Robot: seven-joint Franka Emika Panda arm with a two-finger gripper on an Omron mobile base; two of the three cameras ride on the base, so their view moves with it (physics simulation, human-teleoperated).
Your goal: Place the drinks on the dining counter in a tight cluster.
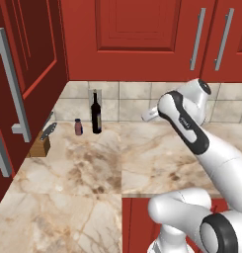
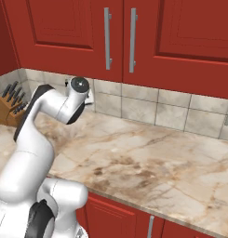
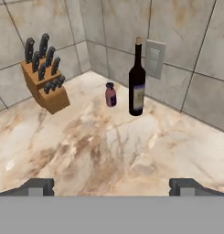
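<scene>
My end effector [image 3: 111,186] stands spread wide and holds nothing; in the hand view its two dark fingertips [image 3: 36,186] rise far apart at the bottom edge, above bare marble. It hangs over the counter [image 1: 93,183], well short of the corner where the objects stand, and touches none of them.

Ahead of the fingertips, in the far corner of the counter, a tall dark wine bottle [image 3: 137,82] stands upright with a pale label on its lower body. It sits close to the tiled backsplash, directly in front of a grey wall outlet [image 3: 155,58]. Just beside it, on the side toward the corner, stands a small bottle [image 3: 110,94] with a dark cap and a maroon-tinted body; the two are near each other but apart. In the left base view the wine bottle [image 1: 96,114] and the small bottle [image 1: 78,127] appear in the same arrangement against the back wall.

Further toward the side wall a wooden knife block [image 3: 44,82] sits on the counter, loaded with dark-handled knives, well apart from both bottles.

Red cabinets [image 2: 134,28] with grey bar handles hang above the backsplash. My white arm [image 1: 191,128] reaches across the counter from the base.
</scene>
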